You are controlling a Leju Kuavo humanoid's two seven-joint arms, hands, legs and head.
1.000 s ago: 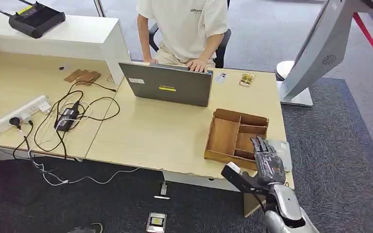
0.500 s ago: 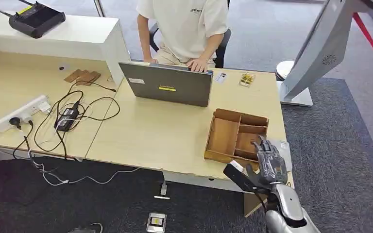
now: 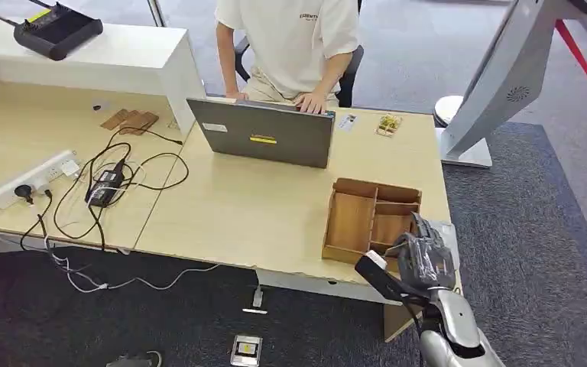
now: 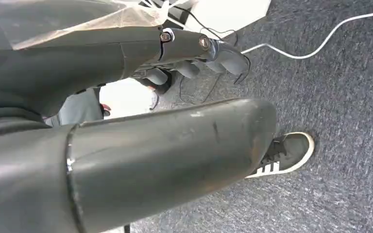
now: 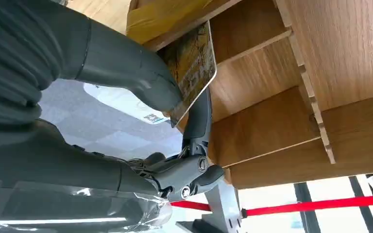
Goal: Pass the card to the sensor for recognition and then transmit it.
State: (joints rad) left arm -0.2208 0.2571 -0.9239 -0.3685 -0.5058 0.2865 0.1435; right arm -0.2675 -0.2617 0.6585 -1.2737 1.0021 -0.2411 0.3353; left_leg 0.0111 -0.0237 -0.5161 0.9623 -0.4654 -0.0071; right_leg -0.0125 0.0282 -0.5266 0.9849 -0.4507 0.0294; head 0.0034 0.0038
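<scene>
- The wooden tray (image 3: 372, 219) served as the landmark: it sat on the desk (image 3: 260, 206) near the front right corner, with open compartments split by dividers.
- The right hand (image 3: 422, 260) hovered at the tray's near right corner, over its near edge.
- In the right wrist view that hand (image 5: 141, 92) pinched the card (image 5: 193, 68) between the thick thumb and a dark finger (image 5: 200, 119); the card stood tilted over one of the tray's (image 5: 281, 92) compartments, and whether it touched the wood could not be told.
- The left hand (image 4: 194, 53) hung above the carpet (image 4: 340, 97) with its fingers extended and nothing in them.
- A grey laptop (image 3: 264, 132) stood open behind and to the left of the tray, close to it, with a person (image 3: 290, 38) in a pale shirt seated beyond it.
- A grey-white stand (image 3: 497, 84) rose to the right of the tray, off the desk.
- A power strip (image 3: 34, 177) and tangled black cables (image 3: 111, 187) lay far left of the tray.
</scene>
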